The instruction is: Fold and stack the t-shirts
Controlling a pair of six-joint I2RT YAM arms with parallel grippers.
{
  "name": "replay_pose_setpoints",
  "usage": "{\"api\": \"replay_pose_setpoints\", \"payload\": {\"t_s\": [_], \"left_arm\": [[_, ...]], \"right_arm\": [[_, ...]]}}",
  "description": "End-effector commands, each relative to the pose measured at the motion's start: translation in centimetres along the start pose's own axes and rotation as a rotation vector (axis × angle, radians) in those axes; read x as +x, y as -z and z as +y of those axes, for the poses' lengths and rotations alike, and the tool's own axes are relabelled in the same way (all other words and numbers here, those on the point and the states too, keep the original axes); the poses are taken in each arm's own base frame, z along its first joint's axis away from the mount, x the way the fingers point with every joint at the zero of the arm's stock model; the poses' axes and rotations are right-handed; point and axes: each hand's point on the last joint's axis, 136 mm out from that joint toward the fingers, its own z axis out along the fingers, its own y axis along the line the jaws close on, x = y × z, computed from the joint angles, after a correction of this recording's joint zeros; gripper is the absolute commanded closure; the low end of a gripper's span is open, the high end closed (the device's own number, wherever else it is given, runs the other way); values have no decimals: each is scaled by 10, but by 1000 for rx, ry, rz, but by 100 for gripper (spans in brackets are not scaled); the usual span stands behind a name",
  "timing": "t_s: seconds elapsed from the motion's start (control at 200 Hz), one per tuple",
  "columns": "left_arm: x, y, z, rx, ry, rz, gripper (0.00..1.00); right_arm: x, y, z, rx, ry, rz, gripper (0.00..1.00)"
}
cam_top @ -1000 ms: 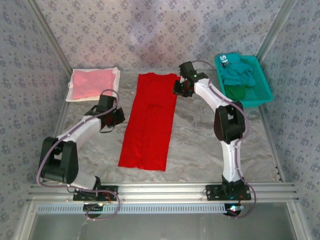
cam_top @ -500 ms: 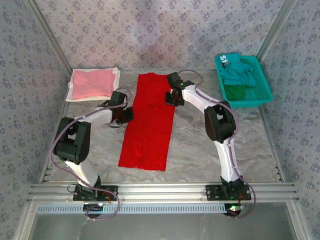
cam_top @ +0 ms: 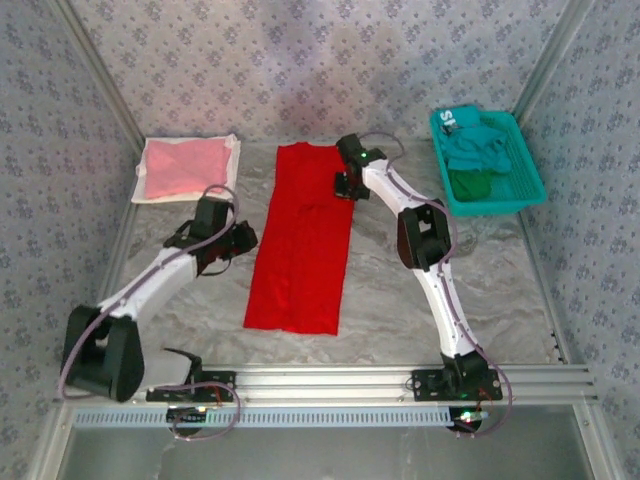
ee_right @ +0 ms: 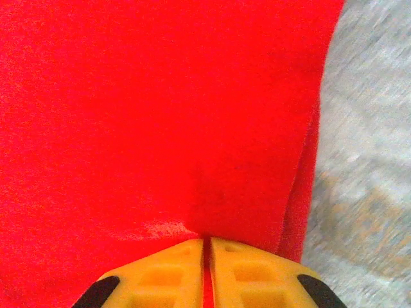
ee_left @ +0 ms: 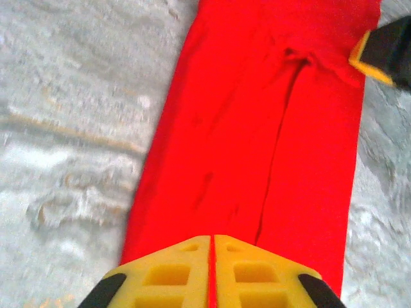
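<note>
right claw (cam_top: 345, 186) pinching red t-shirt (cam_top: 300, 260), left arm (cam_top: 160, 268) stretched

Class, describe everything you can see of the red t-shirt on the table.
The red t-shirt is bright, soft cloth folded lengthwise into a long narrow strip, lying flat on the grey marbled table, running near to far. A fold seam runs down its length. The left gripper is raised beside its left edge, the right gripper closed at its far right edge, apparently pinching the cloth.
</note>
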Motion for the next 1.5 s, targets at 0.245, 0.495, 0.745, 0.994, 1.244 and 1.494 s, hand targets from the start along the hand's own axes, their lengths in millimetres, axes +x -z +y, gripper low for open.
{"api": "replay_pose_setpoints", "payload": {"t_s": [0.245, 0.495, 0.745, 0.994, 1.244, 1.494], "left_arm": [[124, 16, 43, -19, 115, 285, 77], [158, 16, 26, 49, 61, 386, 64], [158, -1, 25, 31, 24, 401, 63], [163, -21, 31, 4, 16, 435, 63], [164, -35, 28, 26, 9, 442, 81], [163, -35, 29, 29, -1, 425, 92]], "right_arm": [[-47, 2, -11, -63, -3, -85, 81], [-69, 98, 31, -234, 57, -188, 69], [5, 178, 34, -314, 98, -356, 63], [118, 169, -3, -347, 97, -333, 62], [190, 169, -23, -323, 135, -346, 59], [228, 160, -37, -319, 121, -271, 58]]}}
